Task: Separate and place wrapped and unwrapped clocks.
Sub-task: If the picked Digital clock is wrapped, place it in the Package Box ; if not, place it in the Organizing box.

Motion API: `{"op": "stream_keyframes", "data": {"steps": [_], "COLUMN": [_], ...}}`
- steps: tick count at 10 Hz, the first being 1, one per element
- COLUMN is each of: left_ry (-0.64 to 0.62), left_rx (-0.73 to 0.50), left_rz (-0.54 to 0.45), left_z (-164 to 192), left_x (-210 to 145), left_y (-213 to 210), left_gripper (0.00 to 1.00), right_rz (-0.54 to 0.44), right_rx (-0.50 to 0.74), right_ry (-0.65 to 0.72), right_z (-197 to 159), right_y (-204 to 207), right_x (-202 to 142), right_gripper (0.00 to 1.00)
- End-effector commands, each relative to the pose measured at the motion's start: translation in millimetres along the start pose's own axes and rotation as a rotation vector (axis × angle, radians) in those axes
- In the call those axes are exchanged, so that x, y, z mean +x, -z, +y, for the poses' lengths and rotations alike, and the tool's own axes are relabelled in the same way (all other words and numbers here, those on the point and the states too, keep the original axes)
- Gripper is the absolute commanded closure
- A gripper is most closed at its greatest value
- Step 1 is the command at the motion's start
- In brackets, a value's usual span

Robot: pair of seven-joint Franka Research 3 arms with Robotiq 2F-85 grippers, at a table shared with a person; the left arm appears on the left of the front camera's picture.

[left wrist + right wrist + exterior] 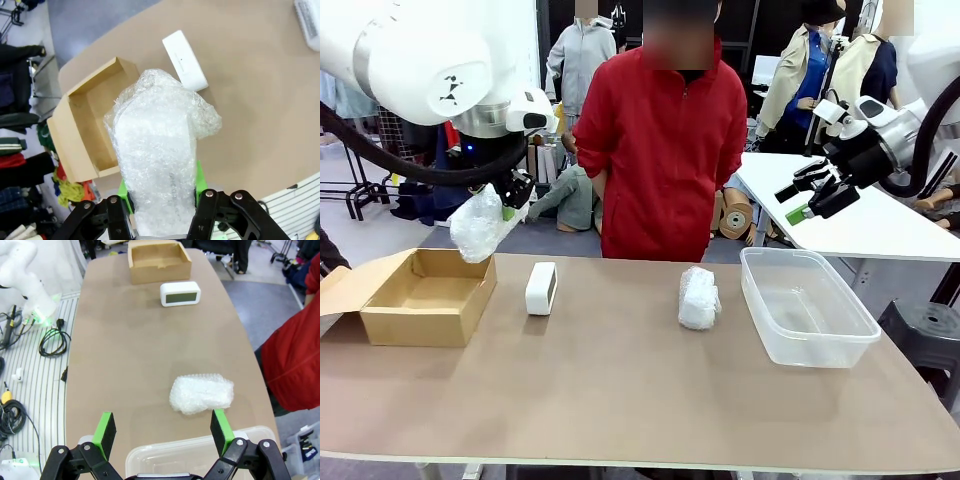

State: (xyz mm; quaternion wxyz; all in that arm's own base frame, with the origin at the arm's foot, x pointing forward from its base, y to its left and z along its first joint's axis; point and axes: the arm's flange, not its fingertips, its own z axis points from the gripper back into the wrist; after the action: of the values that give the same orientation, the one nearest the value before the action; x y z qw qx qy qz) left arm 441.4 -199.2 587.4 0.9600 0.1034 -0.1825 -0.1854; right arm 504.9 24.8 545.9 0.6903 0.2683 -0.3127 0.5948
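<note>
My left gripper (pixel 506 210) is shut on a bubble-wrapped clock (pixel 477 226), which hangs in the air above the far right corner of the open cardboard box (pixel 415 297). In the left wrist view that bundle (pixel 159 150) sits between the green pads (pixel 201 176), over the box (pixel 85 127) and the bare white clock (pixel 185 60). The bare clock (pixel 541 288) stands upright on the table, its dark face (pixel 180 297) showing in the right wrist view. A second wrapped clock (pixel 698 298) lies left of the clear tub (pixel 807 306). My right gripper (pixel 813 198) hangs open above the tub's far end.
A person in a red jacket (pixel 665 150) stands at the table's far edge, behind the middle. The box's flap (pixel 342 288) juts out to the left. A white table (pixel 860 215) stands behind the right arm.
</note>
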Motion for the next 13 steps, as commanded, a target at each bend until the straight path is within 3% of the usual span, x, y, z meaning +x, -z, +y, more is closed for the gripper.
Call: {"op": "stream_keyframes", "data": {"steps": [1,5,6,9,13], "left_ry": [0.042,0.021,-0.049,-0.164,-0.283], "left_rx": [0.008,0.000,0.028,-0.043,-0.053], "left_rz": [0.000,0.003,0.013,-0.002,0.029], "left_z": [-3.4,-6.5,10.2,57.9,120.4], "left_x": [-0.2,0.7,8.5,17.3,25.3], "left_y": [-2.3,1.0,3.5,28.0,91.5], "left_gripper": [1.00,1.00,1.00,1.00,1.00], "right_rz": [-0.003,-0.003,-0.003,-0.003,-0.003], "right_rx": [-0.002,-0.002,-0.002,-0.002,-0.002], "right_ry": [-0.003,-0.003,-0.003,-0.003,-0.003], "right_z": [0.2,0.2,0.2,0.2,0.2], "right_y": [-0.5,-0.5,-0.5,-0.5,-0.5], "right_x": [1.3,1.3,1.3,1.3,1.3], "right_gripper": [0.00,0.00,0.00,0.00,0.00]}}
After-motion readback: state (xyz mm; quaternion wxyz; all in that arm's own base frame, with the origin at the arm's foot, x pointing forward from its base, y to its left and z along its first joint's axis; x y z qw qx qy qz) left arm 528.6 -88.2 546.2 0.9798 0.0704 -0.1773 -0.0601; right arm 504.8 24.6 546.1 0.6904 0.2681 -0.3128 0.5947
